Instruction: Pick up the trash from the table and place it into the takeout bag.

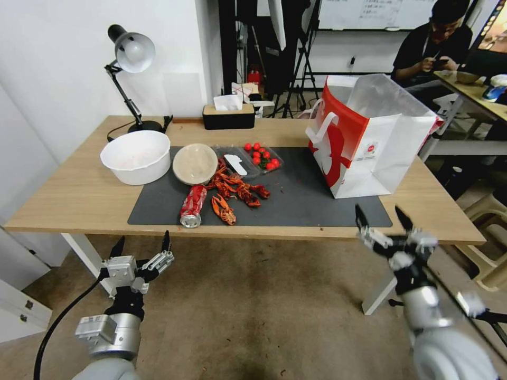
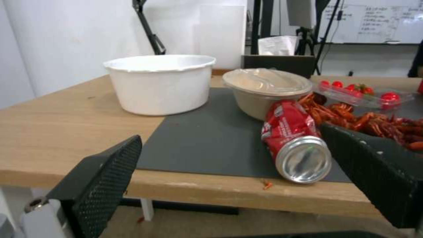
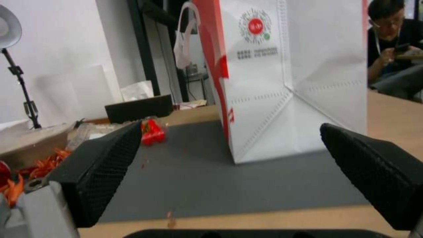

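Tomatoes point(image 1: 262, 154) in clear tray point(image 1: 274, 158)

1. Bare dark mat point(image 1: 301, 200) at frame centre, between the crayfish shells point(image 1: 235, 192) and the takeout bag point(image 1: 369, 142), gives open passage.
2. Red soda can point(image 1: 193, 206) lies at the bench point(image 1: 68, 195) front edge; shells just beside it crowd its right flank.
3. White bowl point(image 1: 136, 157) and round beige bowl point(image 1: 194, 163) block the upper left.

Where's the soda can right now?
Head view: red soda can lies on its side at the dark mat's front-left edge, between the beige bowl and the table's near edge.
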Robot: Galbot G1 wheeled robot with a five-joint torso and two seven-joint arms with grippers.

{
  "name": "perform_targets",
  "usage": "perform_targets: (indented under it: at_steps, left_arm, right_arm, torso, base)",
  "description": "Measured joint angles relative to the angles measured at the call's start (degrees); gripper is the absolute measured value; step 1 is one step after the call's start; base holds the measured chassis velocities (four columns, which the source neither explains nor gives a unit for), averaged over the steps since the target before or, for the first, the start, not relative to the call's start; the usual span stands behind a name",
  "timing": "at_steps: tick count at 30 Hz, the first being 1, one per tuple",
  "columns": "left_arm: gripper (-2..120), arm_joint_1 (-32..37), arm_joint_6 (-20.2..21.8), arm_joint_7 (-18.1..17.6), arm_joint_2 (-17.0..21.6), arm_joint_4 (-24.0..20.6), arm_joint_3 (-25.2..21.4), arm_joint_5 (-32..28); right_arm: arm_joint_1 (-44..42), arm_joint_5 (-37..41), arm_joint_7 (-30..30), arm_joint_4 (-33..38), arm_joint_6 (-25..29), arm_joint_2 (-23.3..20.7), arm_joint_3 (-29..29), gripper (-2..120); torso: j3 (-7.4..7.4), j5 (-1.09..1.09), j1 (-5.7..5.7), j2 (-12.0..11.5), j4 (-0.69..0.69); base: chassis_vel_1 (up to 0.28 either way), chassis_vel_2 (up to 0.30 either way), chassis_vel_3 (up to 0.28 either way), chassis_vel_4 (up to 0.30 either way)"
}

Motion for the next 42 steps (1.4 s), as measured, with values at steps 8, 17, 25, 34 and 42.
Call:
perform_targets:
  at_steps: [8, 17, 25, 34, 42]
  left_arm:
    - [100, -1.67, -2.11, 2.45, 1.23, 0.46, 0.15, -2.97]
    - [100, -5.17, -4.18, 4.00, 3.55, 2.83, 1.35, -5.51]
    - [100, -11.88, -2.35, 3.01, 8.38, 7.16, 3.79, -9.39]
    - [100, -17.76, 2.69, 3.49, 13.08, 9.20, 6.26, -13.45]
    - [100, -22.20, 15.28, -0.19, 16.77, 7.13, 8.85, -20.53]
  right_arm:
    - [-1.39, -1.69, -0.61, -1.20, 2.18, 1.42, -2.01, 100]
    - [1.04, -3.17, -0.56, -3.07, 1.81, 0.50, -5.58, 100]
    - [0.76, -4.22, -0.26, -3.31, 1.52, 0.23, -5.98, 100]
    - [-0.16, -6.61, -0.16, -2.94, 1.54, 0.92, -5.59, 100]
    - [-0.39, -7.59, -0.03, -3.10, 1.51, 1.35, -4.76, 100]
  torso:
    - [0.01, 0.00, 0.01, 0.00, 0.01]
    - [0.01, 0.00, 0.01, -0.01, 0.00]
    - [0.01, 0.00, 0.02, -0.01, -0.01]
    - [0.01, 0.01, 0.01, -0.01, 0.01]
    - [0.01, 0.01, 0.02, -0.01, 0.00]
  base:
    - [0.000, 0.000, 0.000, 0.000]
    - [0.000, 0.000, 0.000, 0.000]
    - [0.000, 0.000, 0.000, 0.000]
    - [0.000, 0.000, 0.000, 0.000]
    - [0.000, 0.000, 0.000, 0.000]
